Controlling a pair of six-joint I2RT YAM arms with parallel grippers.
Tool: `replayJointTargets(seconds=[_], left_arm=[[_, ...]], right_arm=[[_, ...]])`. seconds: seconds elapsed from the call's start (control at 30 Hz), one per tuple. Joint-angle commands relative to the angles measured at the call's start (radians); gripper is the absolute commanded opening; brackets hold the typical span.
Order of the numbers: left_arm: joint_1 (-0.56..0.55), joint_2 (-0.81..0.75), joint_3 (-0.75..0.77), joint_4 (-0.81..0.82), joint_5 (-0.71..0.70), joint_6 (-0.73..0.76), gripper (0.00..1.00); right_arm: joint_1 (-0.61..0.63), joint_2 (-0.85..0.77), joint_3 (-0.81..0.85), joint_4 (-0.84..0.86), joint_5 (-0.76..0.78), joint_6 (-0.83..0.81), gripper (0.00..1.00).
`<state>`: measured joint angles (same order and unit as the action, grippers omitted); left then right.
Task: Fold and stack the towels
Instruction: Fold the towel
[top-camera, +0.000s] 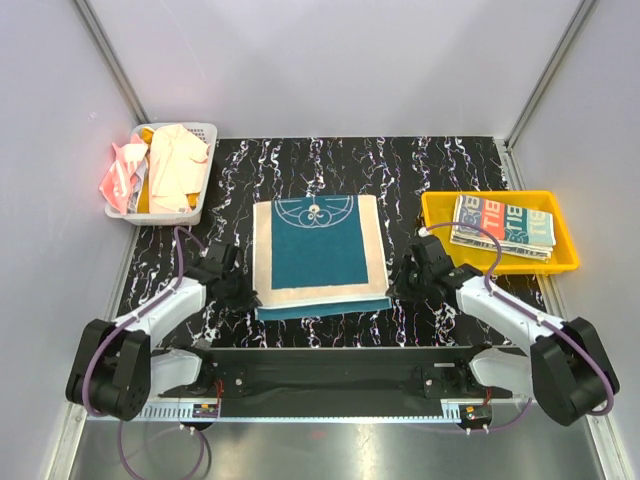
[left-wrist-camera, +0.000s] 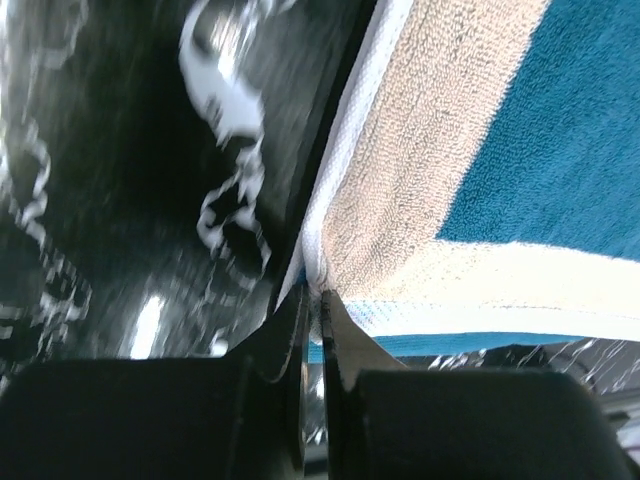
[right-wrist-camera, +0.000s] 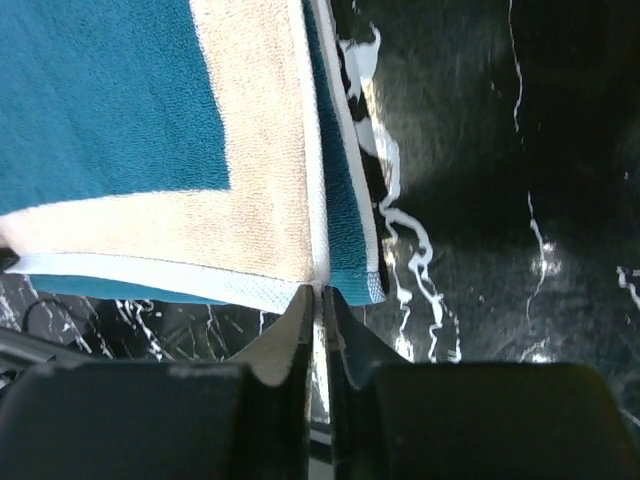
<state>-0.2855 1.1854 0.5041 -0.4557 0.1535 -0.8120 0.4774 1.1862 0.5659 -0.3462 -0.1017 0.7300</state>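
A teal-and-cream patterned towel (top-camera: 320, 255) lies flat in the middle of the black marbled table, doubled over, with a teal edge showing under its near cream border. My left gripper (top-camera: 246, 292) is shut on the towel's near left corner; in the left wrist view the jaws (left-wrist-camera: 318, 292) pinch the white hem of the towel (left-wrist-camera: 470, 150). My right gripper (top-camera: 396, 288) is shut on the near right corner; in the right wrist view the jaws (right-wrist-camera: 322, 292) pinch the hem of the towel (right-wrist-camera: 150, 120). Both grippers are low at the table.
A white mesh basket (top-camera: 205, 190) at the back left holds a pale peach towel (top-camera: 175, 165) and a coral pink one (top-camera: 122, 172). A yellow tray (top-camera: 438, 215) at the right holds a folded patterned cloth (top-camera: 503, 225). Grey walls enclose the table.
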Motion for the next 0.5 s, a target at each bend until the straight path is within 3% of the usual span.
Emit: replayJointTargets(seconds=[0.0,0.03,0.13,0.33,0.47], left_arm=[[-0.006,-0.036,-0.007,-0.146,0.061,0.04,0.07],[-0.009,-0.038,-0.001,-0.143,0.075,0.049,0.08],[-0.009,-0.05,0.06,-0.185,0.116,0.063,0.13],[-0.009,-0.136,0.256,-0.278,0.089,0.093,0.32],[0.012,-0.078,0.379,-0.187,0.087,0.119,0.4]], right_arm=[[0.013,-0.059,-0.015,-0.06,-0.015,0.029,0.14],[0.013,-0.068,-0.014,-0.068,-0.013,0.025,0.24],[0.013,-0.097,0.034,-0.12,0.0,0.0,0.41],[0.013,-0.085,0.215,-0.162,0.045,-0.065,0.43],[0.001,0.111,0.405,-0.119,0.062,-0.142,0.38]])
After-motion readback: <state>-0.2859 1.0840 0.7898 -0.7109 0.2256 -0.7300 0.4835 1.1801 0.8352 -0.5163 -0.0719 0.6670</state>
